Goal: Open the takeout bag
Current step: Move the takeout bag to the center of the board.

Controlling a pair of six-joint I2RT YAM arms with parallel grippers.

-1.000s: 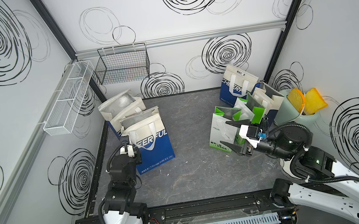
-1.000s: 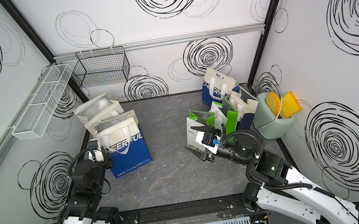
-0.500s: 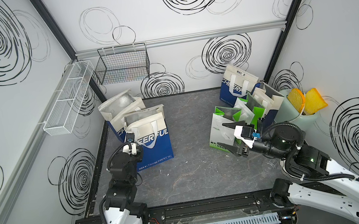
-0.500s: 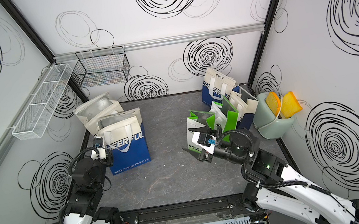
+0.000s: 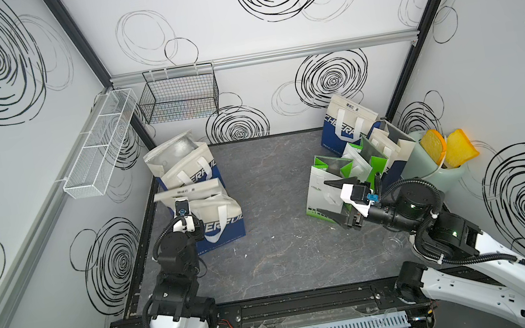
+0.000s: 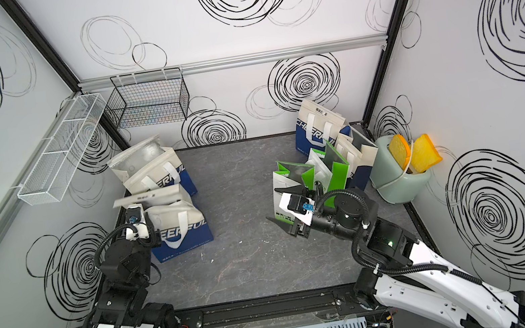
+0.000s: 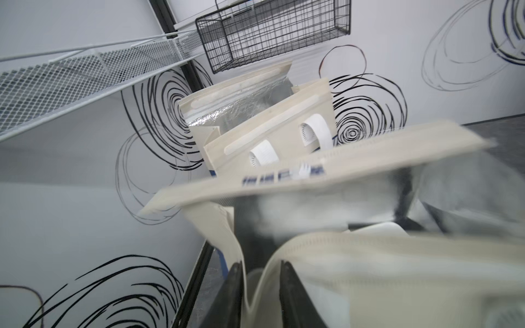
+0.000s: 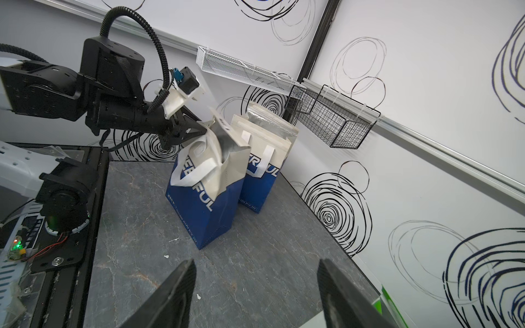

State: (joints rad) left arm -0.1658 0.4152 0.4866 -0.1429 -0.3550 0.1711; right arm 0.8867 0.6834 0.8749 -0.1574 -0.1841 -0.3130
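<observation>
1. Both tools first: the left tool [image 7: 260, 267] is up at the rim of the takeout bag [image 5: 223, 220]. Its two black fingers [image 7: 234, 298] are parted, and the bag's cream top edge runs loose through the gap, so it is released, not pinching.
2. Over to the right tool [image 8: 255, 265]: spread wide, nothing between its fingers, poised just in front of the green-and-white paper bag [image 5: 317, 199] on the right side of the desk [image 5: 279, 261].
3. The takeout bag is blue below and cream above, with white handles. It stands upright against the left edge of the desk, roughly midway along it.
4. Its mouth is partly spread. The flap with the label strip is lifted toward the back, and silver foil lining shows inside in the left wrist view. The near side sags, with a handle drooping over the front.
5. Right behind it, toward the far left corner, stands a second blue-and-cream bag [image 5: 187, 169], its mouth gaping and foil lining on show.
6. On the right, a third blue-and-cream bag [image 5: 342, 126] sits near the far right corner. A pale green toaster [image 5: 432, 174] sits at the right edge with two toast slices [image 5: 460, 151] sticking out.
7. Up on the walls are a black wire basket [image 5: 179, 98] at the back and a white mesh shelf [image 5: 100, 150] on the left.
</observation>
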